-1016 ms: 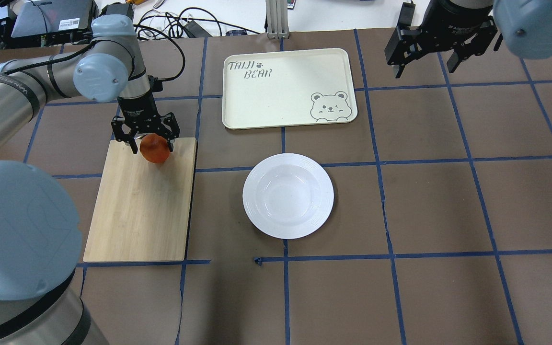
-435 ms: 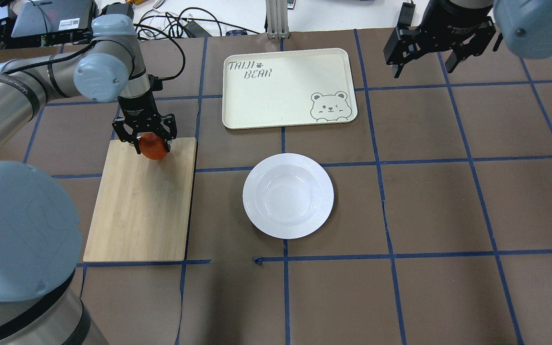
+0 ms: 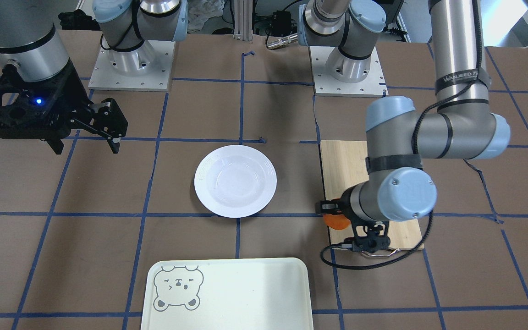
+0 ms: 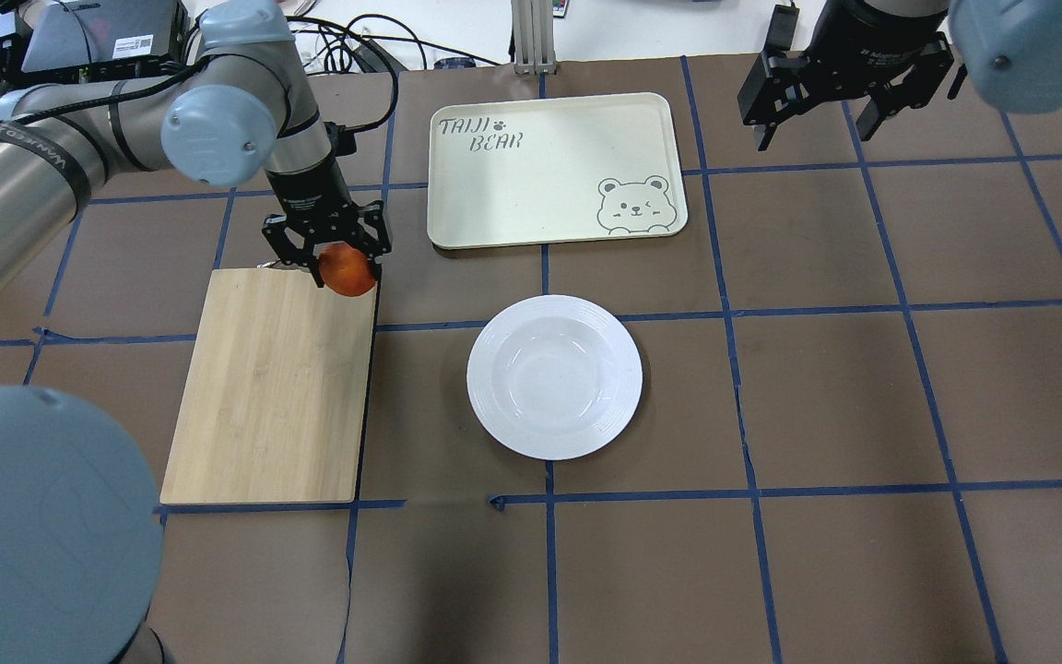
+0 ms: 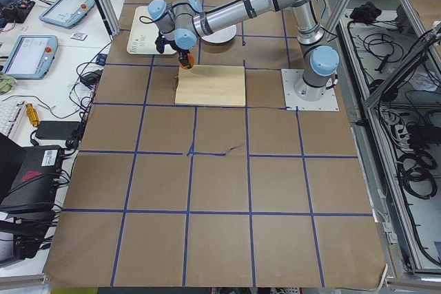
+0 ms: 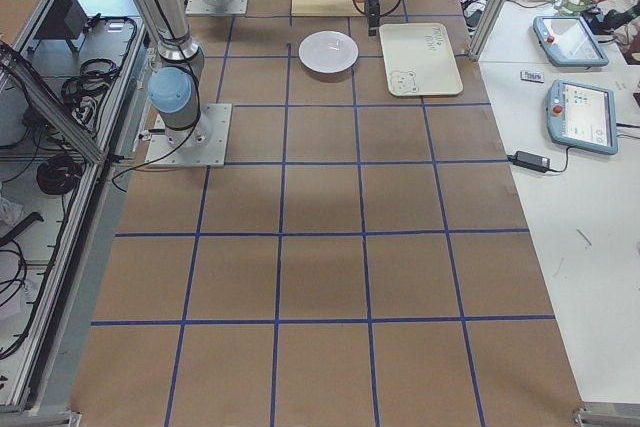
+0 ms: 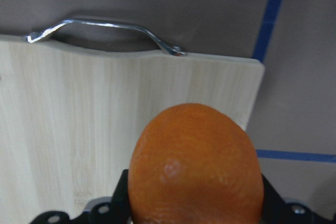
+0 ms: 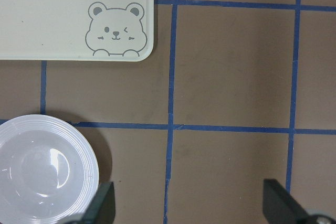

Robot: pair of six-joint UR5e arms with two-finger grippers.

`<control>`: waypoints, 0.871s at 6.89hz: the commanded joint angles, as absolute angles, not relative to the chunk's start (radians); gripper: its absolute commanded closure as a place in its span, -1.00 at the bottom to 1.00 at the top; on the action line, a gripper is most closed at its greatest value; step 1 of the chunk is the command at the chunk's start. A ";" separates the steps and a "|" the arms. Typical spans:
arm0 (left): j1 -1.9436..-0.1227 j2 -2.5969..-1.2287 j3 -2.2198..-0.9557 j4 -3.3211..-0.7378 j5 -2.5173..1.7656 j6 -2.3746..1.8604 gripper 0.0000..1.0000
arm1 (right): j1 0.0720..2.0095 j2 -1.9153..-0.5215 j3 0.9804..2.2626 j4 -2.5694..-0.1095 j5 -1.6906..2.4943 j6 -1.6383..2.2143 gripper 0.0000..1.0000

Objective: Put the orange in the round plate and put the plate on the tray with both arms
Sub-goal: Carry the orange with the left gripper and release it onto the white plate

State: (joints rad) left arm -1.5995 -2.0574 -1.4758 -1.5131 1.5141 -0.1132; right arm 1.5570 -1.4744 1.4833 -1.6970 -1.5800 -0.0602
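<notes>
My left gripper (image 4: 345, 267) is shut on the orange (image 4: 348, 271), which hangs over the far right corner of the bamboo board. The left wrist view shows the orange (image 7: 195, 166) filling the space between the fingers. In the front-facing view the orange (image 3: 335, 221) peeks out from behind the wrist. The empty white round plate (image 4: 490, 343) lies mid-table, right of the board, also seen as the plate (image 3: 235, 181). Beyond it lies the pale tray (image 4: 549, 171) with a bear face. My right gripper (image 4: 817, 124) hovers open, high over the far right, holding nothing.
The bamboo cutting board (image 4: 268, 387) lies left of the plate, its metal handle (image 7: 105, 27) at the far end. Cables and electronics sit beyond the table's far edge. Both arm bases (image 3: 129, 64) stand at the robot's side.
My left gripper has carried the orange to the right, from the board's far middle to its far right corner. The right gripper has barely moved.
</notes>
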 commanded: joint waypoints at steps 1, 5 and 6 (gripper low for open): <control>-1.798 -2.029 -1.476 -1.526 1.395 -0.370 0.83 | 1.557 -1.474 1.483 -1.697 -1.580 -0.060 -1.00; -1.947 -2.103 -1.558 -1.312 1.391 -0.463 0.81 | 1.555 -1.474 1.483 -1.698 -1.582 -0.060 -1.00; -1.947 -2.109 -1.609 -1.225 1.393 -0.478 0.71 | 1.555 -1.476 1.483 -1.698 -1.580 -0.060 -1.00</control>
State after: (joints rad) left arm -1.9437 -2.0940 -1.5512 -1.3473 1.3937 -0.4622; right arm 1.5556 -1.4743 1.4834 -1.6978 -1.5807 -0.0600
